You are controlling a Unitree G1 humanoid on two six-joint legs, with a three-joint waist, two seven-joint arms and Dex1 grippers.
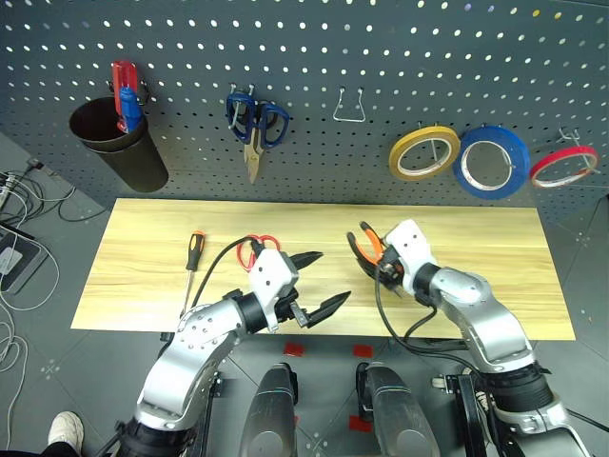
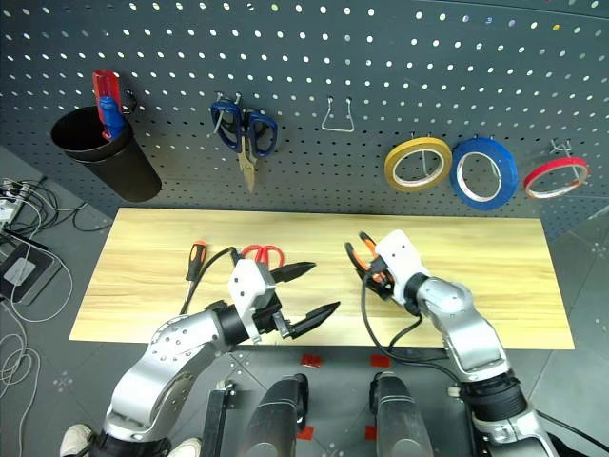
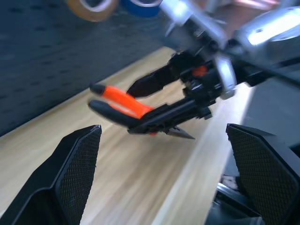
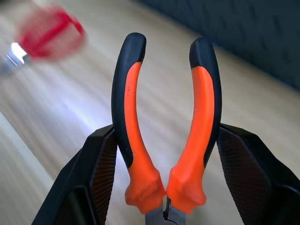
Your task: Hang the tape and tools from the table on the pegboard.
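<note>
My right gripper (image 1: 381,262) is shut on the orange-and-black pliers (image 4: 133,117) and holds them above the table (image 1: 143,238), right of centre, handles pointing away from the wrist. My left gripper (image 1: 324,280) stands open and empty a short way to the left, facing the pliers. Behind its wrist the red-handled scissors (image 1: 259,248) lie on the wood, partly hidden. The slim screwdriver (image 1: 193,255) lies further left. The tan-yellow tape (image 1: 398,152) hangs on a hook of the pegboard (image 1: 381,57).
A black cup (image 1: 119,143) with red and blue tools hangs at the pegboard's left. Dark blue scissors (image 1: 255,124) hang beside a bare wire hook (image 1: 349,107). A blue roll (image 1: 491,162) and a thin red roll (image 1: 563,166) hang right of the tape.
</note>
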